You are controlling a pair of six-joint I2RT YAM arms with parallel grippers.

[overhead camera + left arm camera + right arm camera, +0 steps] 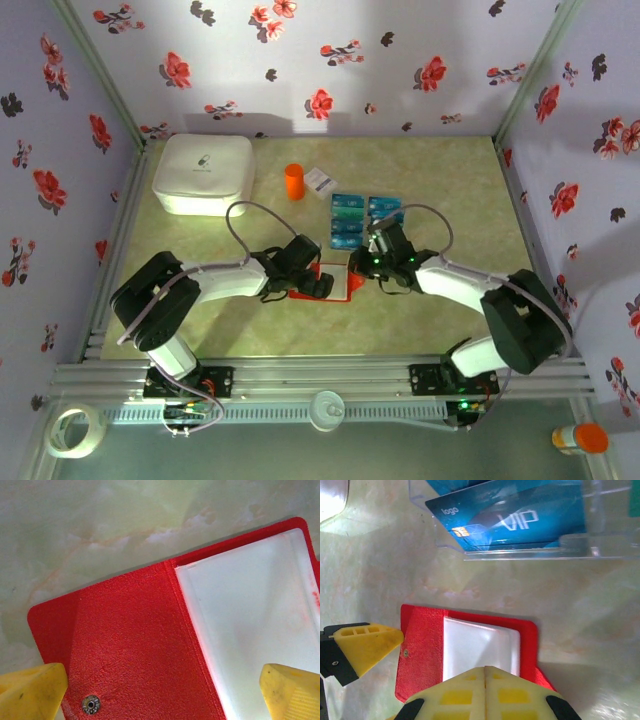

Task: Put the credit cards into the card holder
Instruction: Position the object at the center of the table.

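yellow left jaws spread wide astride the open card holder (pixel 135 630); right jaws, clenched on nothing, hover just right of it. red felt-like cover, frosted pocket bare, on the counter (pixel 450 180) — loading seems not begun. next, right jaws must stay shut and move left onto the card holder.

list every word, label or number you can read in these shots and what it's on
"VIP": on the face of the blue credit card, right wrist view.
"logo": same card, in the corner above its chip.
White paper card: blue print, too small to read.
White box: small mark on its lid, too small to read.
Other credit cards, top view: markings blurred, unreadable.
Red card holder: no text.
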